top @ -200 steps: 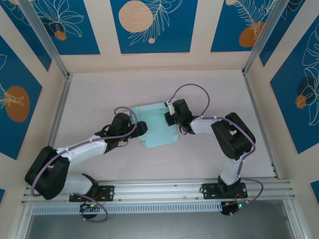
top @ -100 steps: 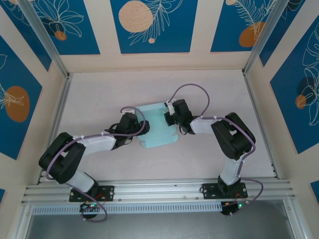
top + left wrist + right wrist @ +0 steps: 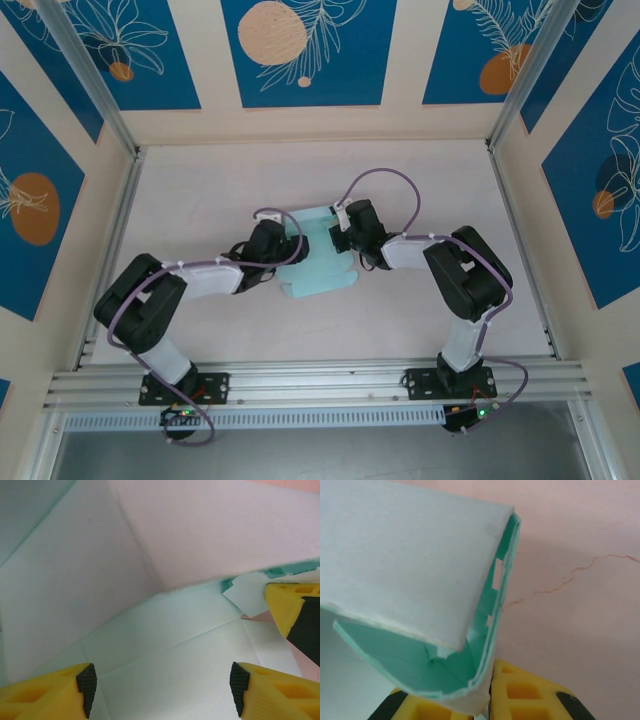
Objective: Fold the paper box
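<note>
Paper box (image 3: 318,270): thin matte mint card, creased, edge curled

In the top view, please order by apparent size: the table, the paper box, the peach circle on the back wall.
1. table
2. paper box
3. circle
Box and circle look close; the box is partly covered, so unsure.
</note>
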### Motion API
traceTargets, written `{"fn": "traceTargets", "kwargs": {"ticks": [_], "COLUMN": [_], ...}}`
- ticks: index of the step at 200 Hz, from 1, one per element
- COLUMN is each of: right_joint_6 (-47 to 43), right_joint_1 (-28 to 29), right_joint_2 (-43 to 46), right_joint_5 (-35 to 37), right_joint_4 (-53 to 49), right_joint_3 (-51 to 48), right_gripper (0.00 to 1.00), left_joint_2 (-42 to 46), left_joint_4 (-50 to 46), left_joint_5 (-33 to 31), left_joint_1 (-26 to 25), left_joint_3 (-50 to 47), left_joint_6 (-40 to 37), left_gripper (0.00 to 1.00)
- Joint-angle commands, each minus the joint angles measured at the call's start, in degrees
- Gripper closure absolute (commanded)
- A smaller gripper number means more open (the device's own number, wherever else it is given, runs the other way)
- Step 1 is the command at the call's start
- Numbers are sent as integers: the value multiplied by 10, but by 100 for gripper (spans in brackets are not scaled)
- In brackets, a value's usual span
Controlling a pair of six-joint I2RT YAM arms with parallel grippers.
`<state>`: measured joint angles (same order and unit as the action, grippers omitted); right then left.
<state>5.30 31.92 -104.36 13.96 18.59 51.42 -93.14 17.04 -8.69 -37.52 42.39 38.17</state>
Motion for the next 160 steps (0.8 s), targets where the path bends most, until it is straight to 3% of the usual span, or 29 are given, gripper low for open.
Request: {"fn": "traceTargets", "kwargs": {"ticks": [1, 23, 43, 123, 160], "right_joint_6": [1, 2, 1, -2, -1], "right_joint_1": [5, 6, 5, 6, 6], "right_joint_2": [8, 10, 13, 21, 17], "right_joint_5": [-7, -6, -6, -7, -11], "right_joint_4": [-8, -8, -11, -8, -7], "right_joint_3": [-1, -3, -4, -10, -9], "right_gripper": [86, 86, 86, 86, 86], "left_joint_2": [34, 52, 51, -8, -16], "left_joint_4": [-66, -99, -104, -17, 18], "left_joint_5": [-57, -96, -106, -49, -23], "left_joint_1": [-8, -7, -5, -5, -7], "left_joint_3": [0, -22, -31, 4, 19], "left_joint_6": [56, 92, 103, 63, 39], "left_gripper": [24, 13, 9, 9, 14]}}
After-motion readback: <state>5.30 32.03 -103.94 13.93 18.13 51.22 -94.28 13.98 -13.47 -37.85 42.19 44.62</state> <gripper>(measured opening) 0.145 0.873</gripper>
